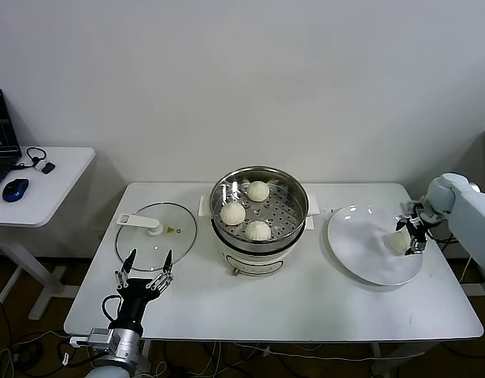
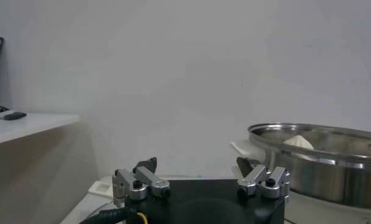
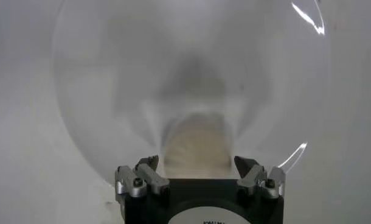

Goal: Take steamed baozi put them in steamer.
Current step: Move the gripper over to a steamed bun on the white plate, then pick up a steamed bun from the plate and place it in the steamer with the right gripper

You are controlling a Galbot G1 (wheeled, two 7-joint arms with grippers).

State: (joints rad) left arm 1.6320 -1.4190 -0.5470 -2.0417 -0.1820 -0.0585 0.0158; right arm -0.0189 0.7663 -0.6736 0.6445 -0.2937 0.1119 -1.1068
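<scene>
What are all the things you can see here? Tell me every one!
Baozi: four, creamy white, three in the steamer, one on the plate.
Steamer: one, shiny steel on white base, table middle.
Plate: one, white, right of steamer.
Glass lid: one, clear with white handle, left of steamer.
Table: one, white.
Side desk: one, white, far left, holding a blue mouse.
Left end effector: open, by the lid.
Right end effector: open around the plate's baozi.

Steamer [image 1: 259, 206]: polished, perforated stainless steel. Lid [image 1: 156, 231]: clear glass, white plastic handle. Plate [image 1: 374, 245]: glossy white. Baozi [image 1: 258, 230]: smooth, matt dough. Table [image 1: 305, 299]: matt white.
</scene>
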